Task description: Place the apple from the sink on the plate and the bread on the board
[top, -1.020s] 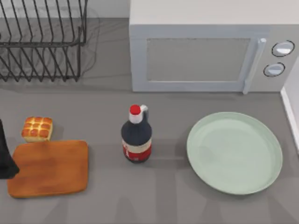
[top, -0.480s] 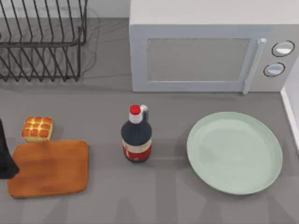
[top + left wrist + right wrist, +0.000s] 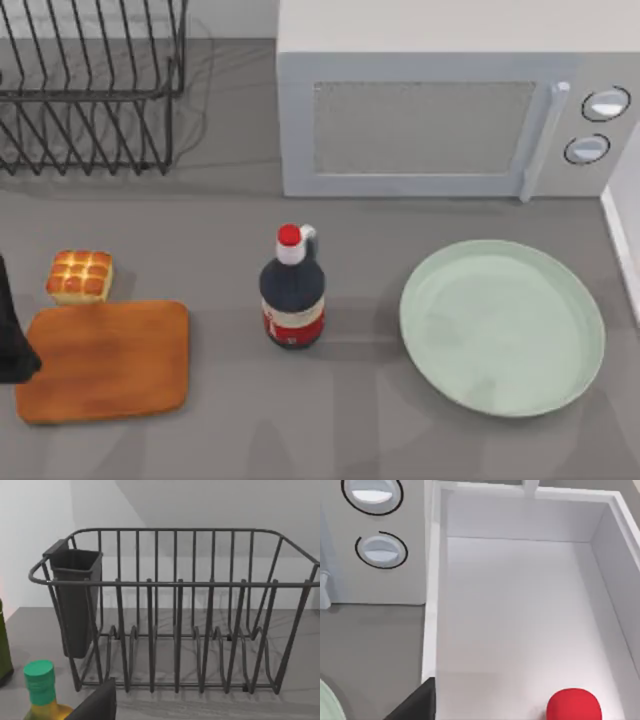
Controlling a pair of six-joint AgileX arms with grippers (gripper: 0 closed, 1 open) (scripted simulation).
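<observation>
1. The plate (image 3: 502, 327), near the worktop's right edge, is bare; the board (image 3: 104, 360), at the left edge, is bare too, with the bread (image 3: 79, 276) just behind it.
2. The apple (image 3: 573, 706) lies in the white sink (image 3: 520, 605), which my right wrist view shows from above; I judge fetching it comes first, needing a descent.
3. My left arm (image 3: 12, 330) sits at the left edge; whether either gripper is open, I cannot tell.
</observation>
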